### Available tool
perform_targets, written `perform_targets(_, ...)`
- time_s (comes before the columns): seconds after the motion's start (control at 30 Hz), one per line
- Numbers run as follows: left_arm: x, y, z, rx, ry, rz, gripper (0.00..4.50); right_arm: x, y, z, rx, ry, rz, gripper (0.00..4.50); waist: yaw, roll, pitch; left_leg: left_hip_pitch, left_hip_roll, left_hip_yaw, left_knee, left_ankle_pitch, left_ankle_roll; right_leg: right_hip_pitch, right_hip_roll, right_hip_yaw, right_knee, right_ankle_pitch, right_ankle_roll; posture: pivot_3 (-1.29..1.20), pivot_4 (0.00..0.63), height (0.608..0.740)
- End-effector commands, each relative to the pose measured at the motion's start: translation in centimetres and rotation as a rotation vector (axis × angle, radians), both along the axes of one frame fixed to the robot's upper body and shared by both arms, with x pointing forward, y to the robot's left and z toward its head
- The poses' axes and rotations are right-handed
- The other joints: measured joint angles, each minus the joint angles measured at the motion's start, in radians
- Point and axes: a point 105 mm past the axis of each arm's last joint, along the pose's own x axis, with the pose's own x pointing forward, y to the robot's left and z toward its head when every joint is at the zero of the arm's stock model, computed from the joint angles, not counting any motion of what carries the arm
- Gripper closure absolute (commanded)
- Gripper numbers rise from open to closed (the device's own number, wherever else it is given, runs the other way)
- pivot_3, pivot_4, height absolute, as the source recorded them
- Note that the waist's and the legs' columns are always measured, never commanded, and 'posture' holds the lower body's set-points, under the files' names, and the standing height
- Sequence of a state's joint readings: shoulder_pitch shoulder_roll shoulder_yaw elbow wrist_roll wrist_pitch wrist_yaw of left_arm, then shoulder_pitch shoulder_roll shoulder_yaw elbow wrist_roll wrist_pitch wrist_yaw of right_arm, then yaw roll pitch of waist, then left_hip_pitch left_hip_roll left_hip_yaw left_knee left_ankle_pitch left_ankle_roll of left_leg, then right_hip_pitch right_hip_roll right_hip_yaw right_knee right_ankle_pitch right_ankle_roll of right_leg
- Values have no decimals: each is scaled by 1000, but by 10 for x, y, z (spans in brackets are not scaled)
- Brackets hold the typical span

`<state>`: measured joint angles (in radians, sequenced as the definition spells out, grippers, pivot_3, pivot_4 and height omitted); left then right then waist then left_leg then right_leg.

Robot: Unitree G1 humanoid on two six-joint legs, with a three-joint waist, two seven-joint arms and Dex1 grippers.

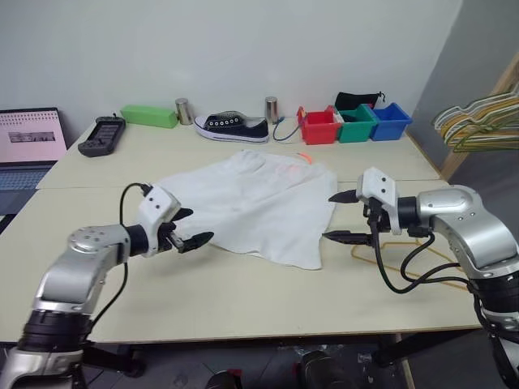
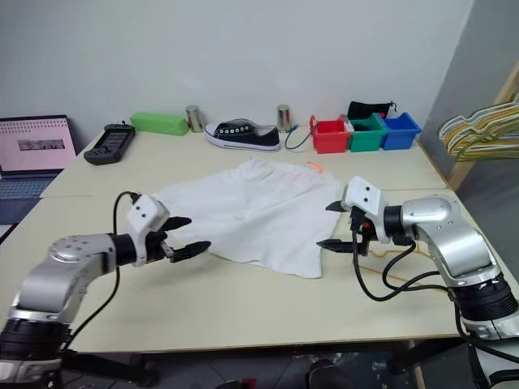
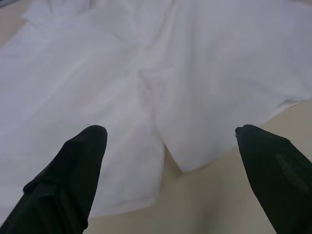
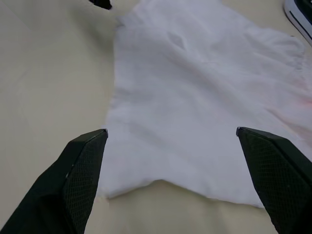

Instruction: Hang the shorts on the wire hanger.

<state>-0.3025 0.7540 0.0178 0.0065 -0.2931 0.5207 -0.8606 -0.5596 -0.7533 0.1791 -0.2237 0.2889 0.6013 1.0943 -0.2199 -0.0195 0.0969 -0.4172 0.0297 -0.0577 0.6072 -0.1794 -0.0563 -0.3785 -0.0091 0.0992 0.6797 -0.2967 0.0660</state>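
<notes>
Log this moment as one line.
shorts: flat on table | wire hanger: on table, untouched | left gripper: open | right gripper: open

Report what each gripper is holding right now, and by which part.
Nothing is held. The left gripper and the right gripper are both open, hanging on either side of the shorts, which lie flat on the table.

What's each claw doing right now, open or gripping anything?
Left claw: open, holding nothing, at the edge of the shorts.
Right claw: open, holding nothing, beside the shorts.
</notes>
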Motion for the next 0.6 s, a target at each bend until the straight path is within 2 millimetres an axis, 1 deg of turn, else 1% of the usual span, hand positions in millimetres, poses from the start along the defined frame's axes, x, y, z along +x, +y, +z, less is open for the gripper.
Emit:
perform_targets(0.03,15,-9,-12,51,-23,-10,0,0,6,12,16,-58,-5,9,-8,0,0,1,0,0,2,0,0,1,0,0,1,0,1,-225,10,740)
perform_targets(0.13,21,-9,-30,67,21,-9,0,-1,7,13,23,-58,-10,9,-25,-1,-1,1,0,0,3,0,0,2,0,1,1,1,2,-237,15,740)
perform_targets(0.23,24,-10,-39,81,34,-18,0,-2,8,13,28,-59,-13,9,-42,-1,-1,2,0,0,3,0,0,3,0,0,1,2,3,-248,17,740)
perform_targets(0.3,27,-13,-36,56,22,-21,379,-2,8,14,31,-60,-20,0,-53,-1,-1,1,0,-1,3,0,1,3,0,0,1,2,3,-253,20,740)
perform_targets(0.33,28,-15,-34,46,17,-28,415,-2,8,14,33,-60,-25,0,-57,-1,-1,1,0,-1,3,0,1,3,0,0,1,2,3,-257,21,740)
perform_targets(0.6,27,-22,-27,39,7,-69,2025,2,8,14,43,-70,-47,0,-76,-1,-1,1,0,-1,3,0,1,3,0,0,1,1,2,-255,19,740)
